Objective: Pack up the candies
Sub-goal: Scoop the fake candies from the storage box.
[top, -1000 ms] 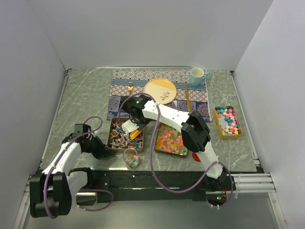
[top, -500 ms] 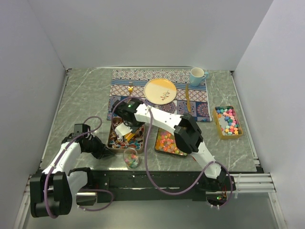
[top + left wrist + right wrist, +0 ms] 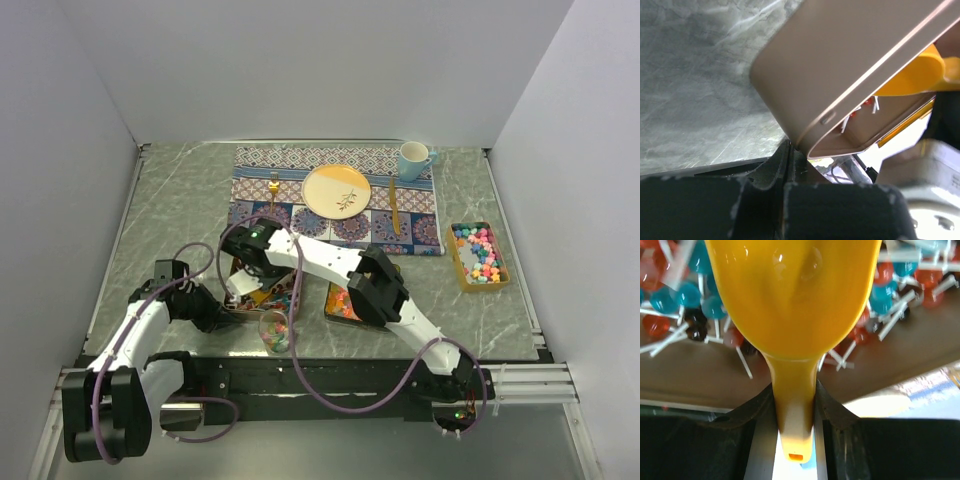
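Observation:
The candies fill a clear cup (image 3: pixel 275 333) at the table's front edge, and more lie in a gold tray (image 3: pixel 338 304) mostly hidden under my right arm. My right gripper (image 3: pixel 244 285) (image 3: pixel 794 407) is shut on the handle of a yellow scoop (image 3: pixel 790 290), held above a tin of lollipops (image 3: pixel 298 300). No candies show on the scoop's visible face. My left gripper (image 3: pixel 218 318) (image 3: pixel 788 150) is shut, its tips against the lower left corner of that tin (image 3: pixel 840 60), with nothing seen between them.
A second gold tin (image 3: pixel 478 255) of larger sweets stands at the right. A patterned placemat (image 3: pixel 300 160) at the back carries a plate (image 3: pixel 336 190), a mug (image 3: pixel 413 158), a fork (image 3: pixel 273 184) and a gold knife (image 3: pixel 394 206).
My right arm has swung left with the scoop, staying above the lollipop tin. The left arm has stayed put.

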{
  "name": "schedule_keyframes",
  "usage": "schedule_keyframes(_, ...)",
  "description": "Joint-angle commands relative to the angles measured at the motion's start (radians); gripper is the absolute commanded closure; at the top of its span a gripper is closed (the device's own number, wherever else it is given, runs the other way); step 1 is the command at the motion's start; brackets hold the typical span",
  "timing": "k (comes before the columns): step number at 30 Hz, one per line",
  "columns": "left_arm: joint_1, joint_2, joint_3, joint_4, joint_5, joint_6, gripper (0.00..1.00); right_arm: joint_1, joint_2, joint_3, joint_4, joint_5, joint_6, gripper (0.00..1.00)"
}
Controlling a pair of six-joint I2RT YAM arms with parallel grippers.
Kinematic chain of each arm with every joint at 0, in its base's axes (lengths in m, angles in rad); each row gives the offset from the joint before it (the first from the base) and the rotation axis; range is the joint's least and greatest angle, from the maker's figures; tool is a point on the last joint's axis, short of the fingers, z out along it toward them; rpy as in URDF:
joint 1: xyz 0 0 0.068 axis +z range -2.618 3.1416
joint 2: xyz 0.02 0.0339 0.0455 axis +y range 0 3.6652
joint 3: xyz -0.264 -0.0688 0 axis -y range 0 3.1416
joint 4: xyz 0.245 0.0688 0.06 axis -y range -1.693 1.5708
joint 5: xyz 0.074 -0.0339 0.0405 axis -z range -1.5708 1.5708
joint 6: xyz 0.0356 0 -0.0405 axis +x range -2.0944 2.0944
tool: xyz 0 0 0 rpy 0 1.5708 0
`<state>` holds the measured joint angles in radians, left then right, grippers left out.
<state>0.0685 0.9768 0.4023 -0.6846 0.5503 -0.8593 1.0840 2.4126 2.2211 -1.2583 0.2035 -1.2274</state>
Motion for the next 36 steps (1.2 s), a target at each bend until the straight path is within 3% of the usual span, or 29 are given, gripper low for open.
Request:
schedule_keyframes(1, -0.007, -0.016, 0.021, 0.013, -0.01, 0.003, 0.99, 0.008, 0.042, 0.08, -0.039, -0.082, 0.103, 1.0)
schedule_keyframes(6, -0.009, -0.016, 0.023, 0.011, -0.013, 0.006, 0.99, 0.001, 0.006, -0.018, 0.029, -0.195, 0.129, 1.0)
schedule_keyframes(16, -0.007, -0.052, 0.056, -0.001, -0.015, 0.043, 0.99, -0.071, -0.056, -0.064, 0.076, -0.467, 0.094, 1.0)
schedule_keyframes(24, -0.006, -0.056, 0.223, -0.032, 0.069, 0.232, 0.99, -0.147, -0.158, -0.21, 0.151, -0.59, 0.046, 1.0)
schedule_keyframes(29, 0.013, -0.043, 0.337, -0.11, 0.221, 0.39, 0.7, -0.164, -0.199, -0.261, 0.209, -0.619, 0.074, 1.0)
schedule_keyframes(31, 0.04, -0.068, 0.381, -0.124, 0.215, 0.413, 0.62, -0.173, -0.217, -0.273, 0.243, -0.641, 0.097, 1.0)
schedule_keyframes(36, 0.099, -0.112, 0.45, -0.082, 0.124, 0.421, 0.58, -0.194, -0.271, -0.346, 0.347, -0.716, 0.149, 1.0)
